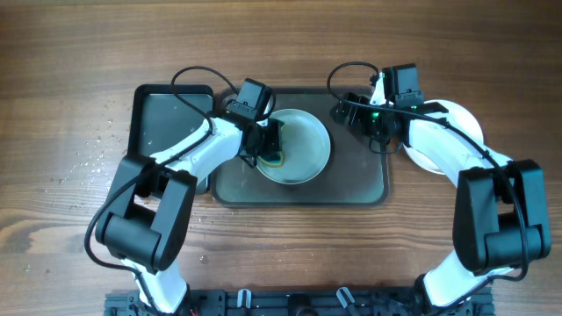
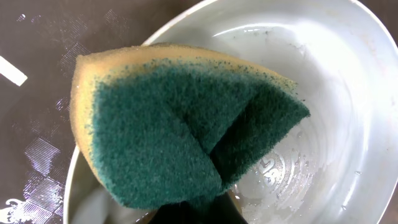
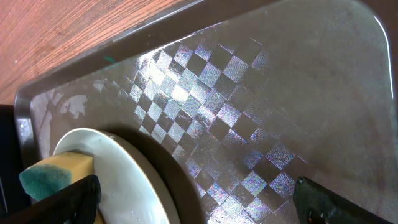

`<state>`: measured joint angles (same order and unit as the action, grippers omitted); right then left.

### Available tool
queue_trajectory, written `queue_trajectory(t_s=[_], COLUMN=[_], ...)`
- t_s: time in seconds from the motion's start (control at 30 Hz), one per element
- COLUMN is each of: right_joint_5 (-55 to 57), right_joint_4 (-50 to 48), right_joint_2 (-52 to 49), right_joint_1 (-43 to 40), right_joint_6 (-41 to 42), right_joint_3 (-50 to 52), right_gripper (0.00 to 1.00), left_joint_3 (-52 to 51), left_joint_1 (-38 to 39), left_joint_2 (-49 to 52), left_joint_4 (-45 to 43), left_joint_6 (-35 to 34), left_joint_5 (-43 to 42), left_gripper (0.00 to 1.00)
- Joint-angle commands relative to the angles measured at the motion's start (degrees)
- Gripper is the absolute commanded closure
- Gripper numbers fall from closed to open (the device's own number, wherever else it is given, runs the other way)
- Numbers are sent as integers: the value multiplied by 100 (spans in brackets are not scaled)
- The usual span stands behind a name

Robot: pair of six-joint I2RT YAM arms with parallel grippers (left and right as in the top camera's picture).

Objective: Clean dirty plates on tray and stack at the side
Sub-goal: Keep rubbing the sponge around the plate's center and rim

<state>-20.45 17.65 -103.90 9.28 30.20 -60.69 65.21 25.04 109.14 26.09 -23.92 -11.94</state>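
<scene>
Resting on wood-grain table (image 1: 53, 53), tray (image 1: 351, 189) w/ checkered sheen, droplets (image 1: 95, 147) nearby

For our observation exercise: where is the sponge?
Overhead view, left of centre: the sponge, held by the left pincer, over the plate in the tray.

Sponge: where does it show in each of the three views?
Overhead: sponge at the plate's left edge, mostly hidden.
Left wrist: sponge fills the centre, green side facing, above the plate.
Right wrist: sponge in the bottom-left corner, at the plate's edge.
Shared landmark: the white plate.
</scene>
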Motion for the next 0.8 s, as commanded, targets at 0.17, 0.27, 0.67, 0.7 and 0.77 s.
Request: queue_trajectory(t_s=[0.17, 0.27, 0.67, 0.7, 0.77], right_joint_5=[116, 116, 116, 116, 116], right_joint_4=[-31, -31, -31, -31, -31], right_joint_2=[125, 125, 125, 125, 125], right_joint_1=[17, 17, 17, 17, 17], right_joint_6=[-4, -2, -2, -2, -4], right_joint_3=[-109, -109, -109, -109, -109], right_gripper=[0, 0, 0, 0, 0], left_joint_3=[-48, -48, -48, -48, -48], left_joint_1=[57, 57, 59, 59, 59], left_joint_2=[177, 177, 177, 177, 177], left_joint_4=[-83, -109, -98, -76, -2], left_joint_6=[-50, -52, -55, -55, -52], left_joint_5=[-153, -153, -227, -280, -308], left_gripper=[96, 96, 96, 96, 96])
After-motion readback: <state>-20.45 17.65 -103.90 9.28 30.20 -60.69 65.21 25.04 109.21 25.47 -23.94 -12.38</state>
